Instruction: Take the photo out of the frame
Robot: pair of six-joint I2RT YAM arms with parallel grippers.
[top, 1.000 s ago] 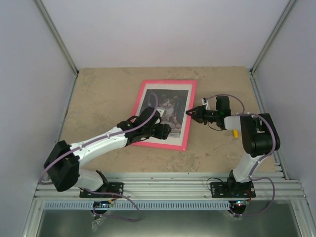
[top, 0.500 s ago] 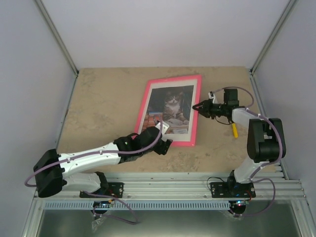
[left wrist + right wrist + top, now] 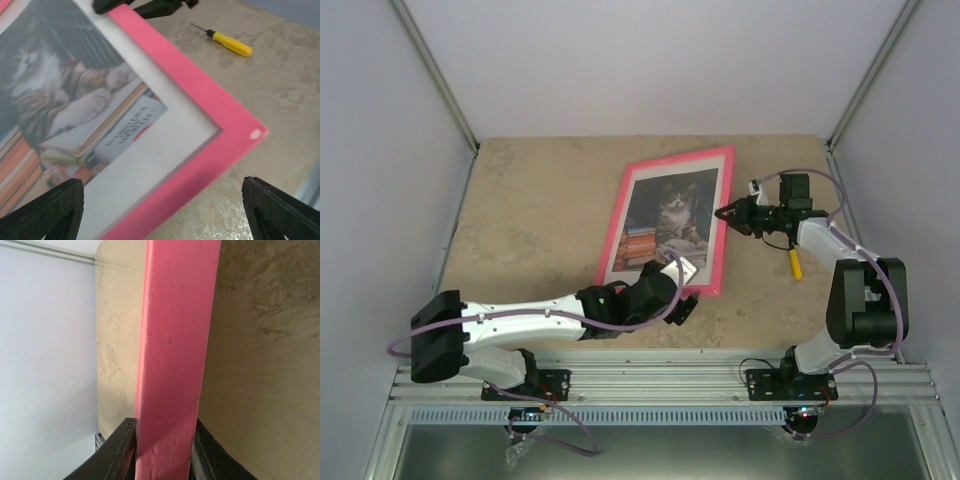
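The pink frame [image 3: 721, 215] is held up off the table by its right edge, slightly askew, with the photo [image 3: 667, 222] of a cat among books showing inside a white border. My right gripper [image 3: 726, 212] is shut on the frame's right edge; in the right wrist view the pink edge [image 3: 175, 365] is pinched between the black fingers [image 3: 112, 455]. My left gripper [image 3: 685, 291] hovers open over the frame's near right corner [image 3: 252, 134], touching nothing. The photo [image 3: 75, 95] fills the left of the left wrist view.
A yellow-handled screwdriver [image 3: 796, 265] lies on the tan table [image 3: 540, 200] just right of the frame, also visible as the screwdriver [image 3: 229, 43] in the left wrist view. Grey walls close in the table on three sides. A metal rail runs along the near edge.
The left gripper drew back from over the picture to the frame's near right corner and opened wider. The frame shifted right and away with the right gripper, the photo still inside it.
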